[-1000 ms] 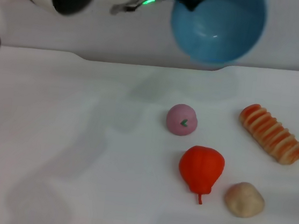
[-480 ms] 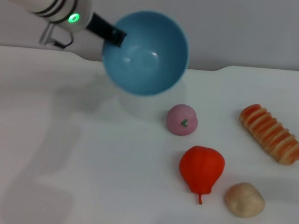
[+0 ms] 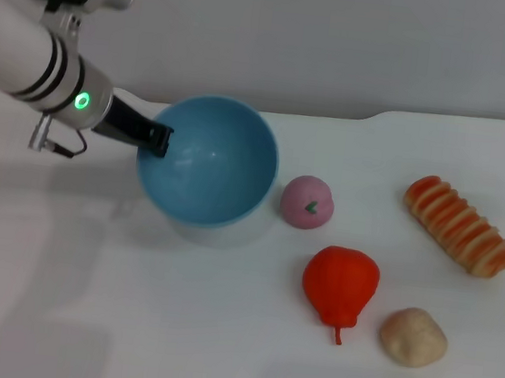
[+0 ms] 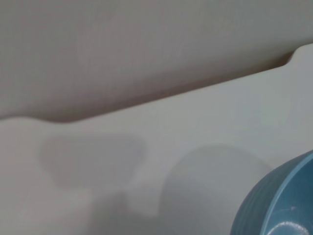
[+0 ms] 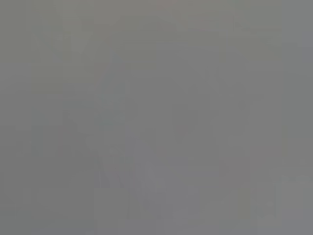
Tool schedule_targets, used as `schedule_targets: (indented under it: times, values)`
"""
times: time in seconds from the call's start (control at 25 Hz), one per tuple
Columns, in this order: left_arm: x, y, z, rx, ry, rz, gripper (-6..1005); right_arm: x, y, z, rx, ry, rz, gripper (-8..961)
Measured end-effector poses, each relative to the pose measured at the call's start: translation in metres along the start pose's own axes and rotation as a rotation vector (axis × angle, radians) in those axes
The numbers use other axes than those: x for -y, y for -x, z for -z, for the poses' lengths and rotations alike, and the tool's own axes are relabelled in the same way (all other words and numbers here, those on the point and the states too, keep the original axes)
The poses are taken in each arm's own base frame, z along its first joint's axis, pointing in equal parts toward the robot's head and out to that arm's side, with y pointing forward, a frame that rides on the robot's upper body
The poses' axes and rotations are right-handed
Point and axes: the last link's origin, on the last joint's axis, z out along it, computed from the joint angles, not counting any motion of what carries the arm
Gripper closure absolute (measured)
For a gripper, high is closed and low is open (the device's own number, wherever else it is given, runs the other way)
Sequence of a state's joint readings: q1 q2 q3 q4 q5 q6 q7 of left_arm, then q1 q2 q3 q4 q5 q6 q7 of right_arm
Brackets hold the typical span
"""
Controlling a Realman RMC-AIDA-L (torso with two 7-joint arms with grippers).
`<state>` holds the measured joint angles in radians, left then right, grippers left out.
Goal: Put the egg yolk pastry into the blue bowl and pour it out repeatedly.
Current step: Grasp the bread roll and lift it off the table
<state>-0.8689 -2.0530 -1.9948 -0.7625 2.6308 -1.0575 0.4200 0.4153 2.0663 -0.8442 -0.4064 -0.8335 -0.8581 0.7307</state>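
My left gripper (image 3: pixel 160 138) is clenched on the rim of the round, glossy light-blue bowl (image 3: pixel 208 161), holding it at the rim's left side, with the bowl low over the white table (image 3: pixel 128 321), upright or nearly so, and empty inside. The small, matte, pale beige egg yolk pastry (image 3: pixel 413 336) lies well apart from it, near the front right of the table, just beside the red pear-shaped toy (image 3: pixel 340 284). A pink domed ball with a green mark (image 3: pixel 307 202) sits just right of the bowl, and a long orange-striped bread roll (image 3: pixel 457 225) lies farther right. My right gripper is out of sight. I judge the bowl is being set down after a pour. Next the pastry must be picked up and dropped in, which calls for a reach past the pear without nudging it.
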Motion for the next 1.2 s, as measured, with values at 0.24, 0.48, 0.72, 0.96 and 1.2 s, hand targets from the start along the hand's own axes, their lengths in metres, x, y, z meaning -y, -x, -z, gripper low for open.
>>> schedule_targets:
  times: [0.24,0.48,0.72,0.96,1.2]
  values:
    - [0.007,0.016,-0.007,-0.004,0.022,0.073,1001,-0.019,0.013,-0.021,-0.175,0.137,-0.019,511]
    - [0.011,0.02,-0.01,-0.049,0.032,0.119,1000,-0.038,0.029,-0.033,-0.332,0.23,-0.045,513]
    - [0.012,0.021,-0.015,-0.056,0.022,0.122,1000,-0.049,0.05,-0.037,-0.46,0.321,-0.173,515]
    - [0.012,0.019,-0.016,-0.071,0.008,0.106,1001,-0.05,0.073,-0.031,-0.658,0.388,-0.311,516]
    - [0.012,0.018,-0.017,-0.08,0.001,0.1,1001,-0.047,0.079,-0.021,-0.892,0.358,-0.396,518]
